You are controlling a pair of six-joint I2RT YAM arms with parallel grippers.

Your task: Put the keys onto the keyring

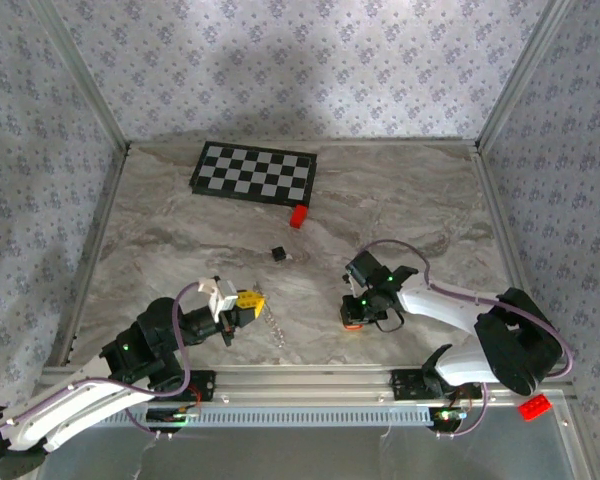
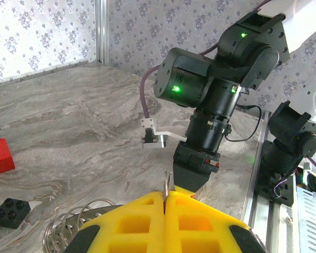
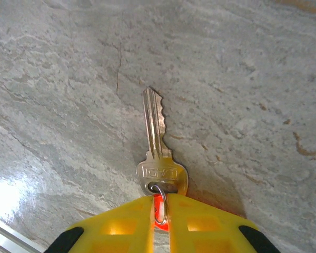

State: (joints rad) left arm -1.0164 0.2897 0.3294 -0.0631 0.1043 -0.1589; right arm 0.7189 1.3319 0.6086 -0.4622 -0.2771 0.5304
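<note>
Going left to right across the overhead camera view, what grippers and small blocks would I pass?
The left gripper → black cube → red block → right gripper → red brick at the near right corner.

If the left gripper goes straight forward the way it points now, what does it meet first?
Probably the right gripper, which hangs directly ahead of the shut left gripper and points down. How wide the gap between them is stays unclear.

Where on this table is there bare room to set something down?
Bare marble lies between the checkerboard and the right wall, and along the left wall. Crowded: the front middle, between left end effector with keyring and right end effector with key.
</note>
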